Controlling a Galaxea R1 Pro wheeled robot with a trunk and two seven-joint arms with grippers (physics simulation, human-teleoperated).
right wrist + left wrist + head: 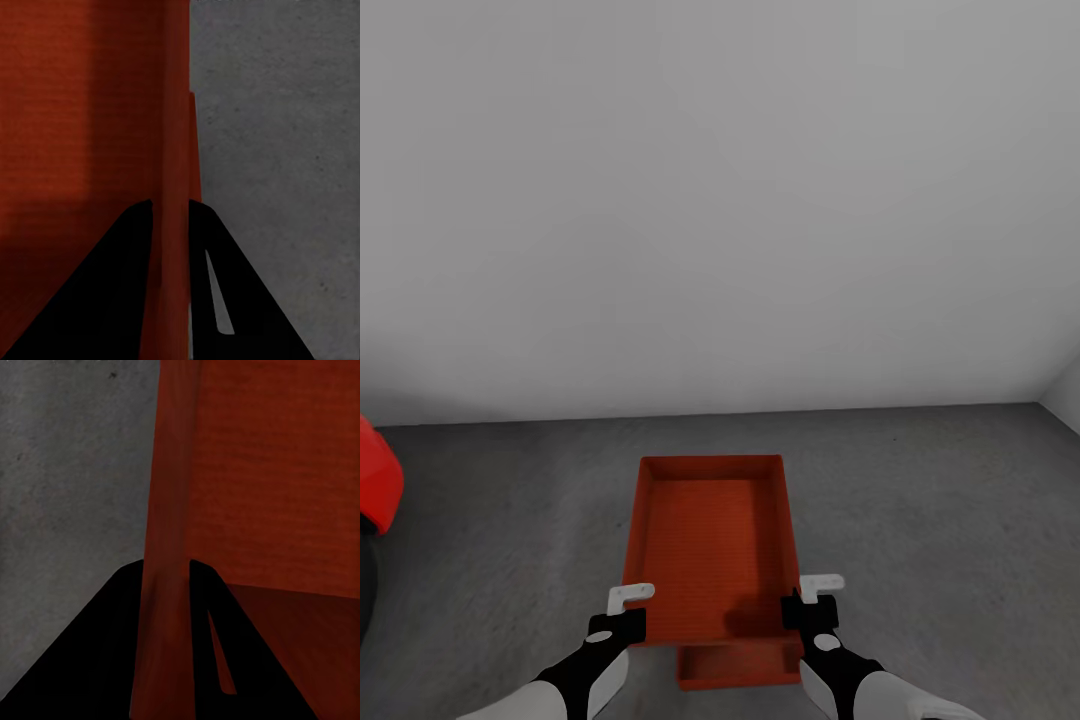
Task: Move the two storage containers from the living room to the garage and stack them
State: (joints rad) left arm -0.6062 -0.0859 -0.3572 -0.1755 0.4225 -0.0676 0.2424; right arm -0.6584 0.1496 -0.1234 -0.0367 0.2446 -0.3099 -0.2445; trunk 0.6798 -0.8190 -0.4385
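Note:
One red-orange storage container (710, 540) hangs over the garage floor (920, 500), held at its near end by both grippers. My left gripper (630, 603) is shut on its left wall (166, 510), and my right gripper (810, 595) is shut on its right wall (174, 135). In each wrist view the thin wall runs between the two black fingers (97, 660) (105, 300). The second storage container (740, 668) lies on the floor beneath, its near end poking out toward me. Whether the two containers touch I cannot tell.
A plain white wall (720, 200) stands close ahead. The red car (375, 490) with a dark tyre shows at the left edge. Grey concrete stretches to both sides of the containers, and a wall corner sits at the far right (1065, 400).

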